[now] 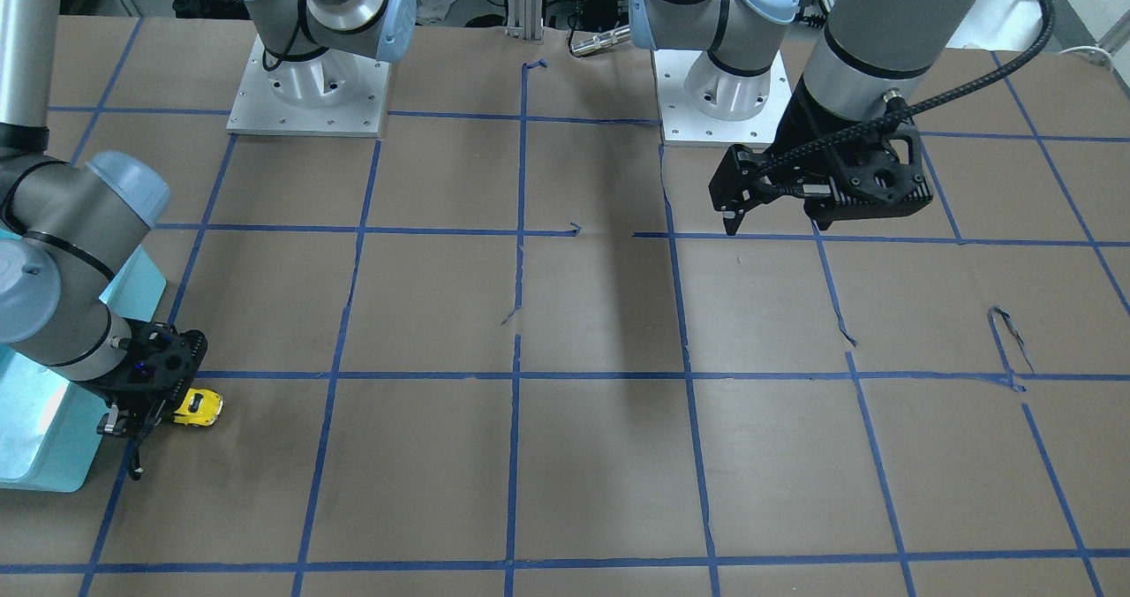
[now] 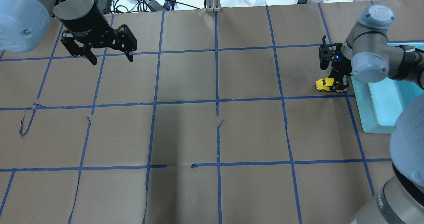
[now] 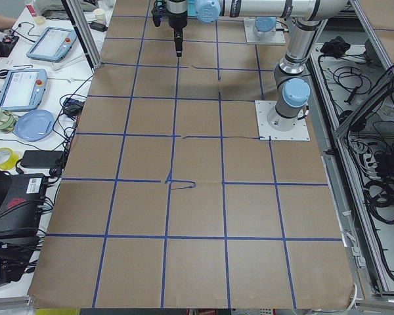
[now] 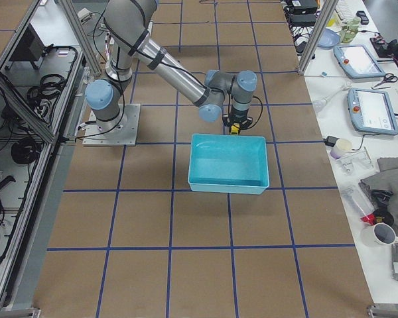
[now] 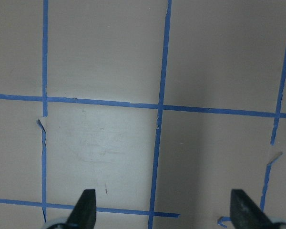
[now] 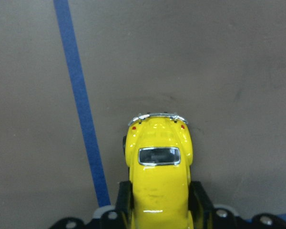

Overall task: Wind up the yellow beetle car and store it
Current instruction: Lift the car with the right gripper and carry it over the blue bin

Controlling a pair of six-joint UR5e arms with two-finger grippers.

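The yellow beetle car (image 6: pixel 158 167) is a small glossy toy with dark windows. It sits on the brown table by the teal bin, seen in the front view (image 1: pixel 198 407), overhead (image 2: pixel 326 84) and right side view (image 4: pixel 233 128). My right gripper (image 6: pixel 159 200) is shut on the car's sides, low at the table; it also shows overhead (image 2: pixel 339 81) and in the front view (image 1: pixel 163 403). My left gripper (image 2: pixel 109 56) is open and empty, hovering above the table at the far side, its fingertips (image 5: pixel 86 205) wide apart.
A teal bin (image 2: pixel 381 98) stands right beside the car, also in the right side view (image 4: pixel 229 165) and front view (image 1: pixel 35 438). Blue tape lines grid the brown table (image 2: pixel 215 118). Cables and clutter lie beyond the far edge.
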